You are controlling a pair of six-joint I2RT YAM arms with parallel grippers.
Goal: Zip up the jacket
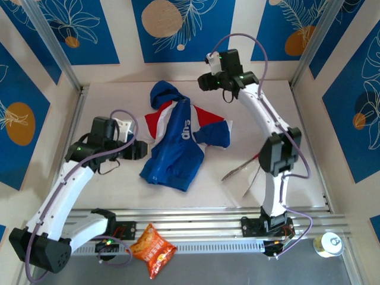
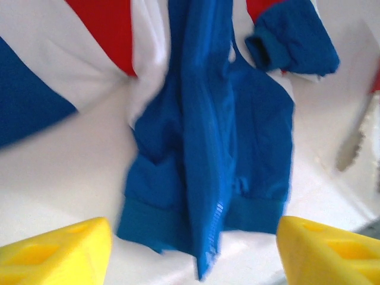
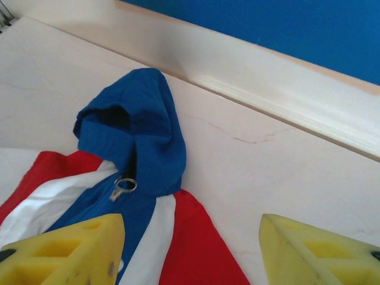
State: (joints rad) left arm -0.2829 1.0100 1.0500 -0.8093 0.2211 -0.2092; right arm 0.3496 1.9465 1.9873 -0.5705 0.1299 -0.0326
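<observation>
The jacket (image 1: 178, 151) bears white lettering (image 1: 186, 132) that seems to read "sup", upside down.

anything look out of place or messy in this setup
Yes. An orange snack packet lies crumpled on the mounting rails at the near edge, and a drink can stands at the far right; neither belongs to zipping. The jacket lies crooked, one sleeve bent inward.

Blue wall panels (image 1: 139, 35) with white leaves and orange discs enclose a pale tabletop (image 1: 208, 196), evenly lit.
</observation>
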